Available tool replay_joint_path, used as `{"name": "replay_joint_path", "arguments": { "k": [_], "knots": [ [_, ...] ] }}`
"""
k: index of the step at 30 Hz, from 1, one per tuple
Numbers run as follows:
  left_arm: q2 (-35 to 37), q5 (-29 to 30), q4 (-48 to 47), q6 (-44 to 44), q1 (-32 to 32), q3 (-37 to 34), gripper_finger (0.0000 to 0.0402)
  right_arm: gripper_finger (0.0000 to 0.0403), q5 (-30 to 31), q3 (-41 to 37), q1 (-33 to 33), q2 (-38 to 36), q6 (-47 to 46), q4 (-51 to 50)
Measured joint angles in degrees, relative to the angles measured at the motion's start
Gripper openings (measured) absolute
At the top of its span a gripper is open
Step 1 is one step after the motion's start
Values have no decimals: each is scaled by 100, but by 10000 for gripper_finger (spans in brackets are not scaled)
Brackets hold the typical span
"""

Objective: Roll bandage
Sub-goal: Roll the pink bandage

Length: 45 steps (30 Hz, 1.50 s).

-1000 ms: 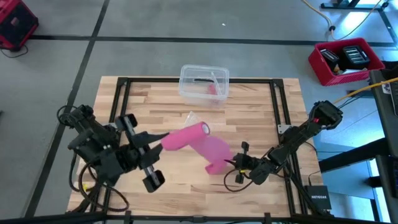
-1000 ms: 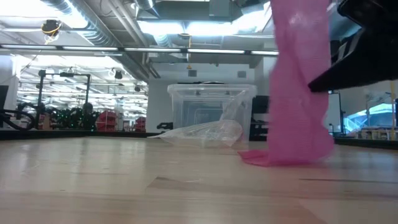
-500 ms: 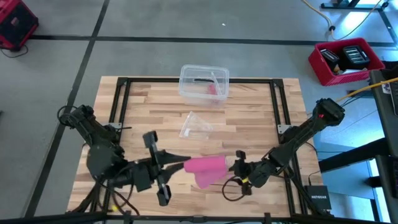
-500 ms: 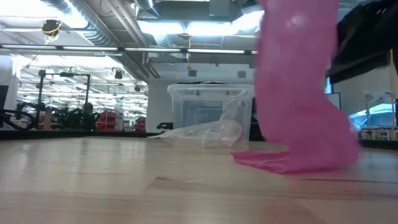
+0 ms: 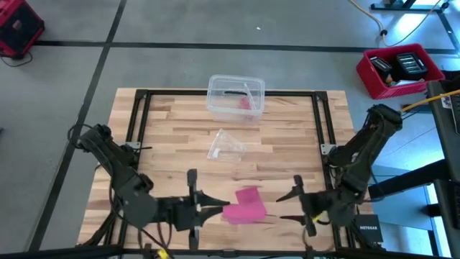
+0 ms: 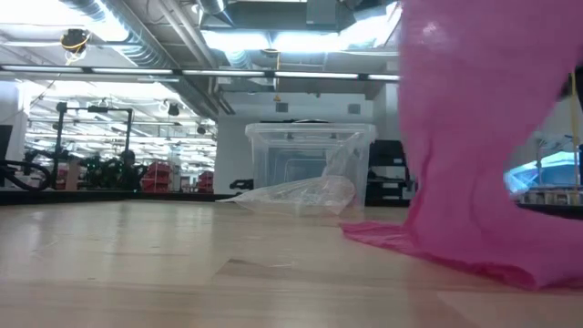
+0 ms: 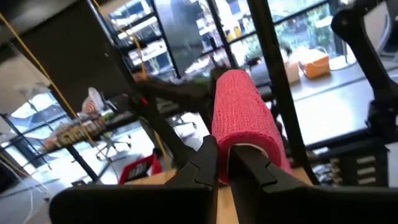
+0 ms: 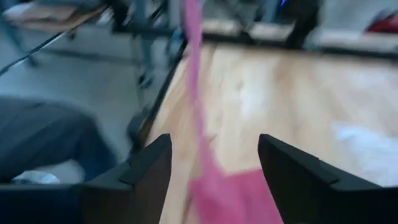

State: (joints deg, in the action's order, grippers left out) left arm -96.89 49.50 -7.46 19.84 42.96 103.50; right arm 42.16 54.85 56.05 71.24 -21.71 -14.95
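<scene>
The pink bandage is partly wound into a roll (image 5: 241, 211) near the table's front edge. Its loose strip (image 6: 474, 137) hangs down, and the strip's lower end (image 6: 428, 239) lies on the wood. My left gripper (image 5: 213, 210) points toward the table's right and is shut on the roll (image 7: 239, 106). My right gripper (image 5: 293, 204) stands to the right of the roll, facing it, open. In the right wrist view the blurred strip (image 8: 198, 93) runs between its spread fingers (image 8: 214, 168), apart from both. My left gripper pinches the roll's near end (image 7: 231, 144) between its two fingers. They come level from the table's left and lie along the roll. The roll sticks out past the fingertips, lifted off the table. The loose strip hangs from it onto the wood.
A clear plastic box (image 5: 236, 96) stands at the table's far edge. A crumpled clear wrapper (image 5: 226, 144) lies mid-table. A black frame (image 5: 323, 137) borders the wooden top. A red bin (image 5: 399, 70) sits on the floor beyond the right side.
My left gripper has carried the roll from mid-table toward the near edge and rightward, turning to point right. My right gripper has opened, let go of the strip's end and drawn back toward the near right corner. The loose strip still hangs from the roll onto the wood.
</scene>
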Motion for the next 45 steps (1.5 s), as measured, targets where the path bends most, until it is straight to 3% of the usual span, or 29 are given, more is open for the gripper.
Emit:
{"name": "replay_joint_path", "arguments": {
  "k": [3, 5, 14, 24, 28, 33, 36, 40, 45],
  "knots": [
    [-188, 0, 31, -24, -19, 0, 17, 237, 834, 14, 168, 26, 478, 632],
    [-301, 19, 85, 8, -52, 0, 17, 237, 918, 17, 173, 81, 803, 1105],
    [-395, 88, 61, -170, -300, -2, 17, 237, 441, 15, 97, 178, 1493, 2877],
    [-452, 87, 35, -304, -563, -2, 17, 233, 68, 17, -440, 484, 1647, 3589],
    [-467, 87, 45, -326, -626, -2, 17, 175, 69, 17, -487, 571, 1762, 3616],
    [-469, 87, 68, -362, -674, -2, 17, 23, 25, 17, -480, 593, 1947, 3581],
    [-469, 222, 168, -315, -706, -2, 17, 17, 25, 17, -469, 675, 1988, 3635],
    [-471, 905, 805, 222, -712, -2, 17, 6, 39, 18, -469, 929, 1983, 3656],
    [-490, 958, 2008, 1233, -661, -13, 13, 4, 156, 30, -472, 1243, 1890, 3649]
  ]
}}
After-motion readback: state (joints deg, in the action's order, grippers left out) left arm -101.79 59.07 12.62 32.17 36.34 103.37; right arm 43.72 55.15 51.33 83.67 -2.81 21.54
